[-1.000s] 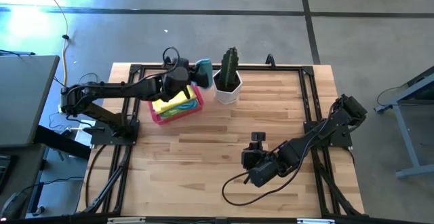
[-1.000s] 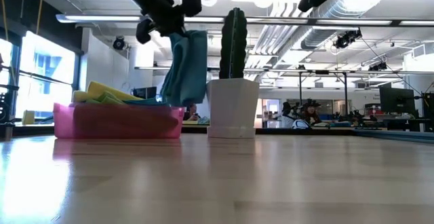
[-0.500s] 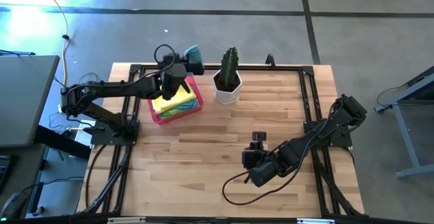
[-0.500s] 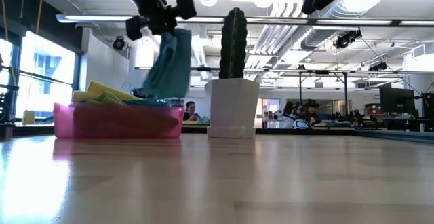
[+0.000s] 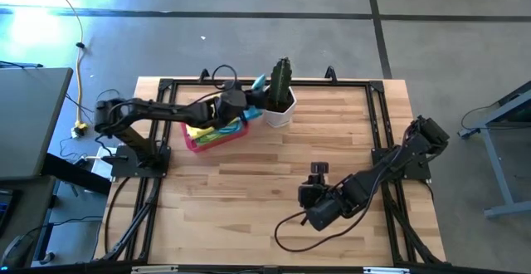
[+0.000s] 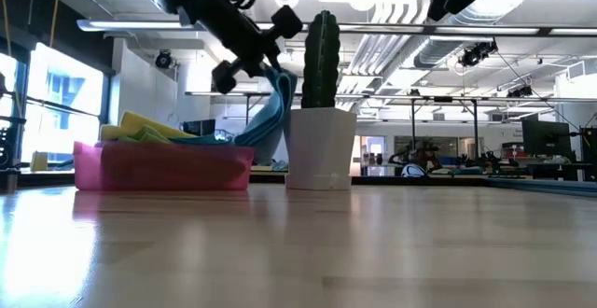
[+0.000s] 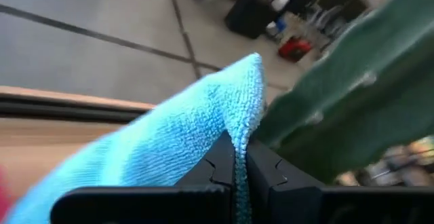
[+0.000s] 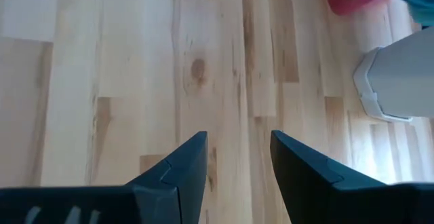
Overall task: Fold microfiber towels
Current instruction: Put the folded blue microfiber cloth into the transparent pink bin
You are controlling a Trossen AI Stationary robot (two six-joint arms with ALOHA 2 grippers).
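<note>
In the high view the left end effector (image 5: 249,106) sits in the upper middle of the frame, between the pink tray (image 5: 217,139) and the white pot (image 5: 280,110) holding the cactus (image 5: 282,81). It is clenched on a light blue towel (image 5: 258,84): the left wrist view shows the two dark fingers (image 7: 220,161) pressed together with a fold of the blue towel (image 7: 196,132) pinched between them, the green cactus (image 7: 352,95) just beside it.

In the low view the end effector (image 6: 272,65) hangs in the upper left of centre, and the blue towel (image 6: 270,117) drapes down from it toward the tray; the towel's lower part seems to touch the tray's rim, though that is hard to confirm from this angle. More towels lie in the tray (image 6: 159,165), a yellow one (image 6: 149,123) on top at its left.

The right end effector (image 5: 317,174) is held well above the wooden tabletop (image 5: 249,191) in the lower middle of the high view, well apart from the tray. Its fingers (image 8: 176,166) stand spread, released and holding nothing, over bare wood.
</note>
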